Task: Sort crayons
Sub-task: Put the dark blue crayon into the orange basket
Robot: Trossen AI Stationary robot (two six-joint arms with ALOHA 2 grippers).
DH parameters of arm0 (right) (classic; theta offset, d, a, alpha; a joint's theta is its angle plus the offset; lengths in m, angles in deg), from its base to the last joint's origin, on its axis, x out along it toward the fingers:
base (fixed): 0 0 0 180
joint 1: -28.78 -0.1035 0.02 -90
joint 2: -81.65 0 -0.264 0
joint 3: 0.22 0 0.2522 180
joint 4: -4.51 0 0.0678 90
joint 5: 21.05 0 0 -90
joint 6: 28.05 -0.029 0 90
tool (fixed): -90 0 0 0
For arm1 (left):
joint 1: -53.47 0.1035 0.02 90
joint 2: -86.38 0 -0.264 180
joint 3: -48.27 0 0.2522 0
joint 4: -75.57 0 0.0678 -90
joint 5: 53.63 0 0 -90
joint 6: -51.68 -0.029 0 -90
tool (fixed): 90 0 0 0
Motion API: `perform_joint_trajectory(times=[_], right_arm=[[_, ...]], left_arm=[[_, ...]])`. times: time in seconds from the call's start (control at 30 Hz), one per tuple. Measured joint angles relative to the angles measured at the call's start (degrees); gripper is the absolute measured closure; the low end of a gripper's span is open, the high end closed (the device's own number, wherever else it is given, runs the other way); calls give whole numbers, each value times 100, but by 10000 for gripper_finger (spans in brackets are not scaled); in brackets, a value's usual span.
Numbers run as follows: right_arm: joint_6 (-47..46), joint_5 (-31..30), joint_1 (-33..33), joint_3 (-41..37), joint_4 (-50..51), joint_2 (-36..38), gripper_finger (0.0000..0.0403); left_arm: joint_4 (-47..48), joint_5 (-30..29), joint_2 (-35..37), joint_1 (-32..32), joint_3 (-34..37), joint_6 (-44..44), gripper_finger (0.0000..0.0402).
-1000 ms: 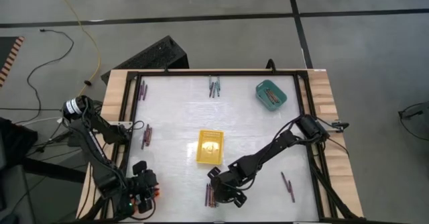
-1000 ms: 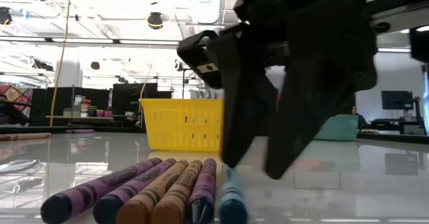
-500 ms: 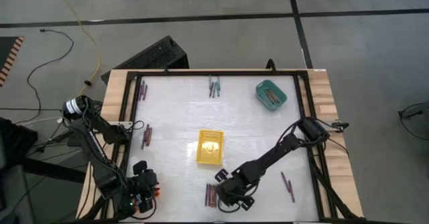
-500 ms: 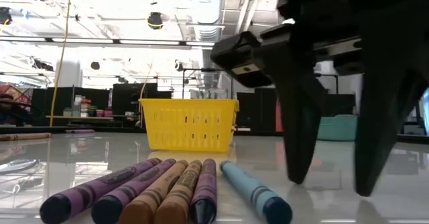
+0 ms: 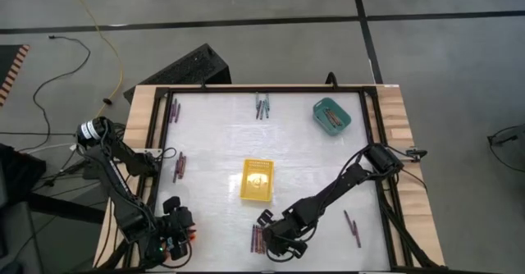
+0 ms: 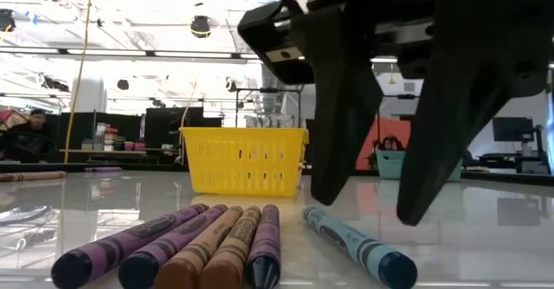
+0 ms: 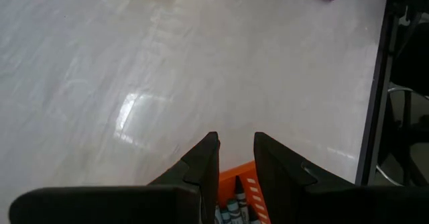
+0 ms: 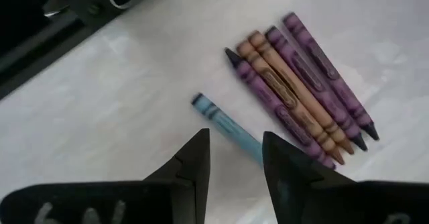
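One blue crayon (image 8: 226, 126) is lying loose on the table near its front edge, just beside a tight row of five purple and tan crayons (image 8: 301, 90). I am hovering the right gripper (image 6: 381, 194) directly over it, with the fingers standing apart and holding nothing. In the right wrist view the blue crayon's long axis is slanting across the gap and running in under one finger, so I judge the wrist needs turning before the fingers can close across the stick. In the low view it is lying on the table just below the fingertips, slightly splayed away from the row.

The right arm is much the nearer. The left gripper (image 7: 234, 163) is waiting at the table's front left corner over an orange tray (image 7: 242, 196), its fingers parted by a narrow gap and empty.

Compared with a second ago, the right gripper has shifted toward the front edge, and the blue crayon has swung clear of the row it was lying against.
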Motion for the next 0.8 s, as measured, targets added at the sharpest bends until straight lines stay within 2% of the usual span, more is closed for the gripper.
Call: perform_joint_trajectory(times=[0.2, 0.37, 0.57, 0.67, 0.8], right_arm=[[151, 21, 43, -89, -133, -8, 271], [105, 428, 194, -328, -349, -10, 271], [97, 466, 227, -330, -344, -10, 272], [-8, 466, 214, -330, -300, -10, 284], [-225, 448, 145, -326, -67, -10, 321]], left_arm=[[0, -3, 0, 2, 0, 0, 319], [-1, 0, 0, 4, 0, 28, 319], [-2, -1, 0, 4, 0, 87, 319], [0, -3, 0, 4, 0, 107, 319], [-2, -31, 0, 4, 0, 133, 319]])
